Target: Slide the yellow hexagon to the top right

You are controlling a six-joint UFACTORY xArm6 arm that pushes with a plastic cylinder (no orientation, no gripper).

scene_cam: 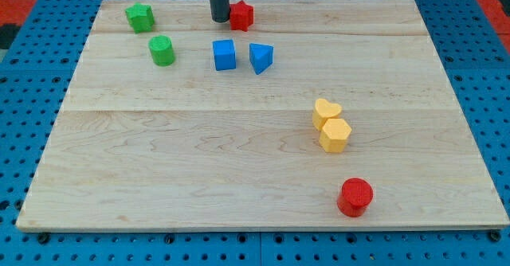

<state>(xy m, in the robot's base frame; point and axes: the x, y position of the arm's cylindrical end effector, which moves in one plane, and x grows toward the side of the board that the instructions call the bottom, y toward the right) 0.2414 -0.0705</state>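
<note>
Waiting block: the yellow hexagon (335,134) sits on the wooden board (199,186), right of centre and a little below the middle, well apart from the top right corner it is meant for.
Nearest neighbour: a yellow heart (326,111) touches the hexagon on its upper-left side, so the two read as a pair.
Below it: a red cylinder (355,197) stands near the view's bottom edge, slightly to the right, apart from the hexagon.
Far cluster: a blue cube (225,55) and a blue triangular block (260,57) lie side by side in the upper middle; a green cylinder (162,51) and a green star-like block (139,17) sit toward the view's top left.
My tip: my tip (220,19) rests at the view's top, just left of a red star-like block (241,14), touching it or nearly so; which, I cannot tell. It is well apart from the hexagon.
Claw state: none is fitted; the arm ends in a bare rod, so nothing opens or clamps.
Progress: by my reading, nothing is done yet; the hexagon looks untouched.
Left to do: bring the tip down to the hexagon's lower-left side, then push up and right.
Risk: the heart may get dragged along, since it leans on the hexagon.
</note>
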